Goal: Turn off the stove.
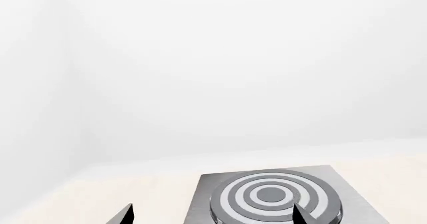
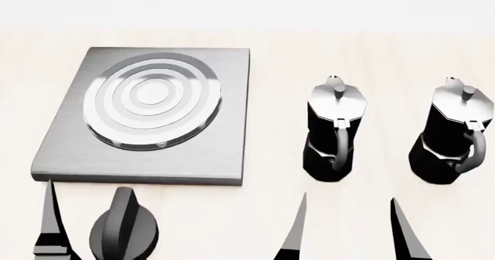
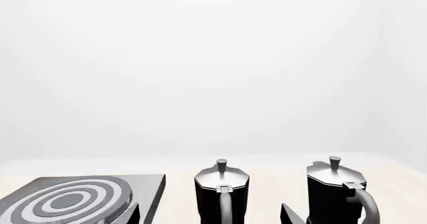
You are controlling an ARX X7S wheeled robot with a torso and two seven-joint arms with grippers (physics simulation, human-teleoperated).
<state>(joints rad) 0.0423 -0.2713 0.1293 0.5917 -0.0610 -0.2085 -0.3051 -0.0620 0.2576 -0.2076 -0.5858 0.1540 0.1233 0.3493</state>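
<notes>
The stove (image 2: 224,132) is a flat grey square plate with concentric burner rings (image 2: 155,98) at the table's left. Its round black knob (image 2: 124,230), with a raised bar, sits on the table just in front of the plate. In the head view, one finger (image 2: 51,216) of my left gripper stands left of the knob. My left gripper (image 1: 213,215) is open and empty, with the stove (image 1: 270,194) ahead of it. The knob is out of both wrist views. My right gripper (image 2: 348,228) is open and empty, in front of the nearer moka pot.
Two tall black-and-silver moka pots (image 2: 332,127) (image 2: 452,132) stand upright right of the stove. In the right wrist view the pots (image 3: 221,189) (image 3: 333,189) rise just beyond my right gripper (image 3: 210,214), with the stove (image 3: 67,199) beside them. A white wall backs the pale table.
</notes>
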